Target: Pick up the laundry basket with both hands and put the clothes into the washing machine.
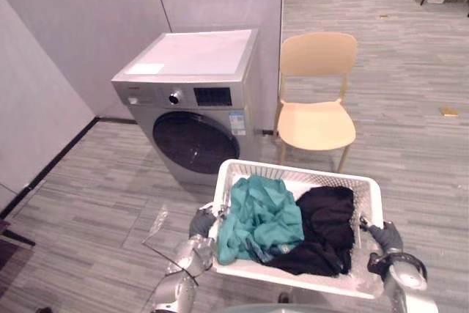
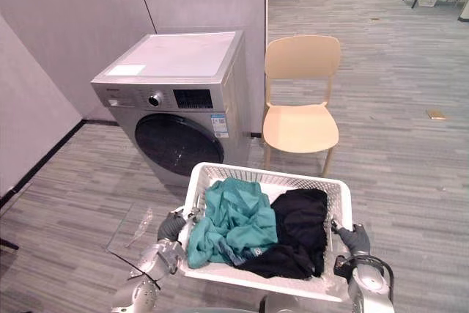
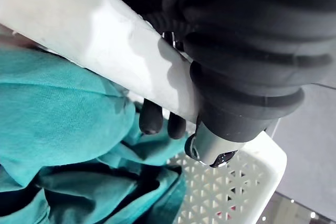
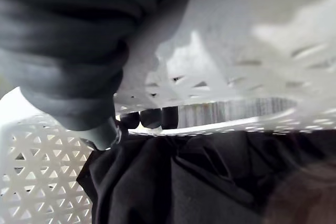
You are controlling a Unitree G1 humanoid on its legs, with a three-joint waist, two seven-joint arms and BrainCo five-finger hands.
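Left hand [image 1: 201, 223] and right hand [image 1: 385, 238] are gripping the laundry basket [image 1: 322, 179] — fingers curling over its opposite side rims. The basket is hanging before the washing machine [image 1: 192, 100] — door closed — carrying a teal garment [image 1: 260, 214] beside a black garment [image 1: 326, 218].

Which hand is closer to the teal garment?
Left. The left hand grips the rim of the laundry basket right beside the teal garment; the right hand grips the opposite rim, beside the black garment.
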